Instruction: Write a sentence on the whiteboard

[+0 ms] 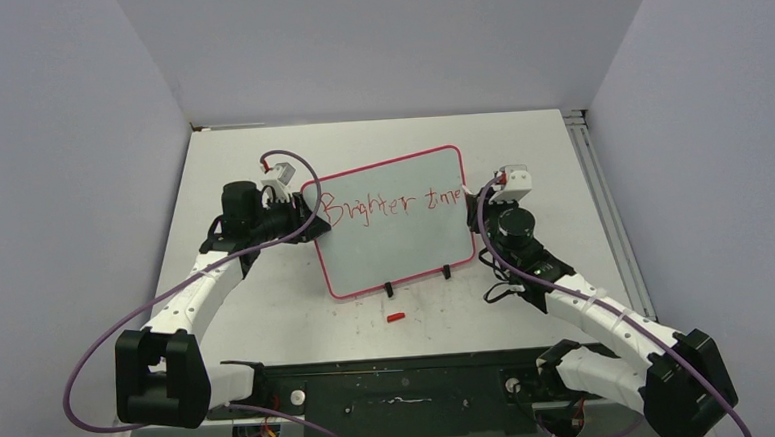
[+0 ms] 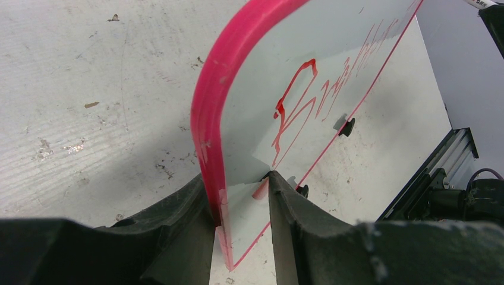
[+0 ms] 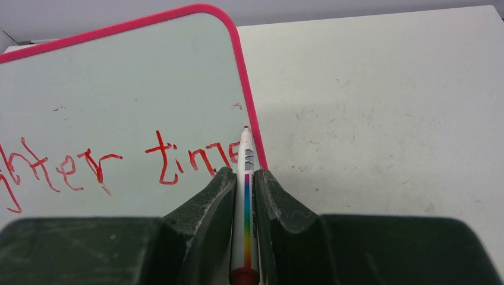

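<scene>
Top external view: the whiteboard [image 1: 395, 253] stands mid-table, the left gripper [image 2: 241, 190] clamped on its edge to steady it. The right gripper [image 3: 243, 178] pinches a marker [image 3: 247, 199] beside the unfinished sentence [image 1: 393, 203], "Brighter time".

The flat rectangular whiteboard [image 3: 119, 77] has a glossy white face and a smooth pink-red plastic frame; the white tabletop [image 3: 386, 89] looks matt and scuffed.

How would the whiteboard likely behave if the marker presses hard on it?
Probably stiff: the whiteboard shows no bend where the left pincer clamps its edge. Propped on small black feet, it would likely tip or slide unheld. Its glossy face looks slippery.
</scene>
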Tool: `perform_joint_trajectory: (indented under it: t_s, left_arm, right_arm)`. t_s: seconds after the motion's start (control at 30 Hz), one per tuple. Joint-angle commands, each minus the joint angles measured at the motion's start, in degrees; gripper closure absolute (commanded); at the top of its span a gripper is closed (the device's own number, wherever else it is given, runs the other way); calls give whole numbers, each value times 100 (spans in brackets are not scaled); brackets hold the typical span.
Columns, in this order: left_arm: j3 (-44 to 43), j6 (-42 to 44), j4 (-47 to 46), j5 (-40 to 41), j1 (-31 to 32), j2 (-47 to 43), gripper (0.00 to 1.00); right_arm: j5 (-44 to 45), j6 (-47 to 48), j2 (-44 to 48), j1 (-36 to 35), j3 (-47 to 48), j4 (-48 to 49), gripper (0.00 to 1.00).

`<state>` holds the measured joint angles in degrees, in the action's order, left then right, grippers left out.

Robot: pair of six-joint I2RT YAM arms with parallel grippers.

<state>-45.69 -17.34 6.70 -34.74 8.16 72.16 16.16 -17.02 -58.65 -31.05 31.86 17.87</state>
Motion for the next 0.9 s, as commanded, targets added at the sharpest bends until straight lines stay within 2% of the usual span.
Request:
perform_joint_trajectory:
  t_s: [0.0,0.87]
  left_arm:
    - [-175,47,-230,-53,-17,-176,67]
    - [-177,29,-252,-71,-12,-152,66]
  right_arm:
    - [-5,78,-93,37,239,315,95]
    - [-12,-179,215,-155,-182,-159,95]
